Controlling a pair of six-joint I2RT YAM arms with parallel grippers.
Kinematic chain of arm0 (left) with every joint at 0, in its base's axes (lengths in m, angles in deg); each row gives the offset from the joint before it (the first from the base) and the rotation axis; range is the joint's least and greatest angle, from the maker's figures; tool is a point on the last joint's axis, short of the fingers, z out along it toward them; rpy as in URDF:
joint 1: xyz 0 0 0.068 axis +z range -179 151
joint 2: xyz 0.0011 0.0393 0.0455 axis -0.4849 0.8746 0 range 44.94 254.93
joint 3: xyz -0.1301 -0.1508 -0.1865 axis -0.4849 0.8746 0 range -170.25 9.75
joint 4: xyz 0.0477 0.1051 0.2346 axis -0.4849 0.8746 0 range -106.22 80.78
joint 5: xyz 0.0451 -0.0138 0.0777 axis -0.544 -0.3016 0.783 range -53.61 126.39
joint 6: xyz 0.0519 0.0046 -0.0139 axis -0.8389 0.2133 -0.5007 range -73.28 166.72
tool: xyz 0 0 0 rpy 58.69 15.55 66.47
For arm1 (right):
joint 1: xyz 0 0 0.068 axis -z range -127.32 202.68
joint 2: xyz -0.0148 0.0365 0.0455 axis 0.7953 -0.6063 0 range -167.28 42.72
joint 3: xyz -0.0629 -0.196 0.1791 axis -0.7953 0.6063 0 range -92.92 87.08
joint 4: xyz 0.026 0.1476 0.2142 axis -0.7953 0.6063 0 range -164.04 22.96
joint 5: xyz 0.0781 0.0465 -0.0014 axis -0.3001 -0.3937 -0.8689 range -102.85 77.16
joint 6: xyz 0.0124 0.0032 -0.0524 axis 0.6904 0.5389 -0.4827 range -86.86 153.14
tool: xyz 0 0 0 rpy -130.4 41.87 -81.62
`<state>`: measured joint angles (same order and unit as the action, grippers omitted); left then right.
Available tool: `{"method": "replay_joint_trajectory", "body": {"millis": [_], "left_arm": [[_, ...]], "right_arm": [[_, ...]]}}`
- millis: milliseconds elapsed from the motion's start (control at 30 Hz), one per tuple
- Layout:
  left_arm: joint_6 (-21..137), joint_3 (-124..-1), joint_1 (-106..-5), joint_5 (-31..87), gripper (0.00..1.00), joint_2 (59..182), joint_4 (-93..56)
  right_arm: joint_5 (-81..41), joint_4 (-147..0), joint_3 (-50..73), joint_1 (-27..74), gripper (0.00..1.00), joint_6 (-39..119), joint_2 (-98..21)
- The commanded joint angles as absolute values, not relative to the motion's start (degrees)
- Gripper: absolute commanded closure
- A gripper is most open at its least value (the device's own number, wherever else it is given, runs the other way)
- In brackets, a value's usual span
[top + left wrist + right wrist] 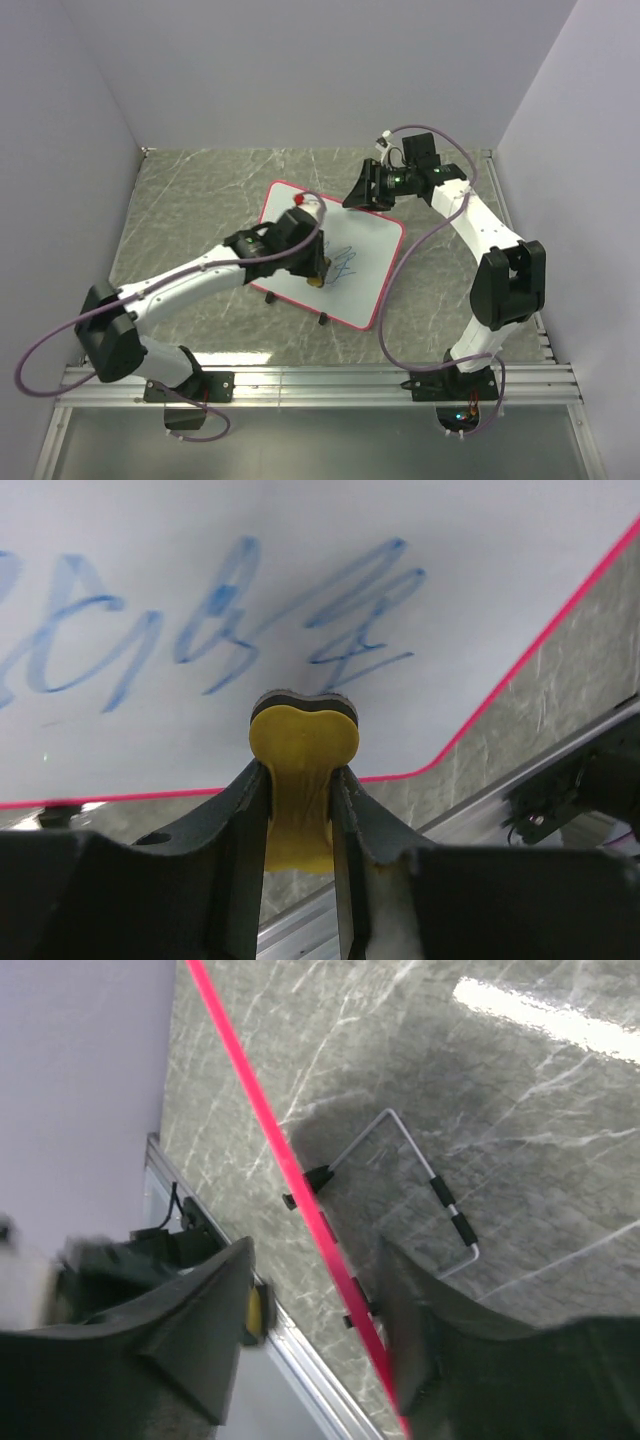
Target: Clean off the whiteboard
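The whiteboard (pixel 290 215), white with a red frame, stands tilted on a wire stand (pixel 420 1170) in the middle of the table. Blue scribble (pixel 343 265) marks its lower half and also shows in the left wrist view (pixel 230 610). My left gripper (pixel 315 272) is shut on a yellow eraser (pixel 303 750), whose dark pad is at the board's lower part, just below the writing. My right gripper (pixel 368 190) is open at the board's far right edge. The red frame (pixel 270 1130) runs between its fingers (pixel 200 1310), close to the right one.
The grey marbled table (pixel 190 200) is walled on three sides by pale panels. An aluminium rail (pixel 330 380) runs along the near edge by the arm bases. The right arm's purple cable (pixel 400 270) hangs beside the board's right edge.
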<state>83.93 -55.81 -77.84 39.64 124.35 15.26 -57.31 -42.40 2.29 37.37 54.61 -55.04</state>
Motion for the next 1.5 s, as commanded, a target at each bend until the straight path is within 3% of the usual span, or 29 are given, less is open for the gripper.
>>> {"method": "replay_joint_trajectory", "body": {"millis": [0, 67, 267, 633, 1167, 1267, 1467], "left_arm": [[82.1, -58.8, -83.1, 42.3, 1.00, 128.5, 10.3], [81.3, -60.2, -86.2, 43.2, 1.00, 131.5, 8.7], [80.0, -62.7, -90.9, 45.9, 1.00, 137.8, 5.0], [79.2, -59.7, -91.1, 54.5, 1.00, 139.4, 1.0], [92.2, -32.9, -76.0, 65.4, 1.00, 129.1, -5.9], [92.0, -30.7, -76.3, 64.3, 1.00, 128.9, -7.9], [91.0, -34.2, -86.4, 64.3, 1.00, 134.0, -10.5]], "right_arm": [[-58.5, -42.5, 2.4, 36.1, 0.43, 53.9, -55.5], [-57.9, -42.0, 2.8, 36.1, 0.53, 53.3, -55.5], [-56.2, -41.0, 3.9, 36.2, 0.71, 52.3, -55.3], [-55.4, -40.0, 5.5, 36.1, 0.95, 51.2, -54.8], [-56.1, -39.2, 4.6, 36.1, 1.00, 51.3, -55.2], [-55.9, -39.1, 4.2, 35.9, 1.00, 51.5, -55.5], [-55.6, -38.6, 3.2, 36.0, 1.00, 51.9, -56.2]]}}
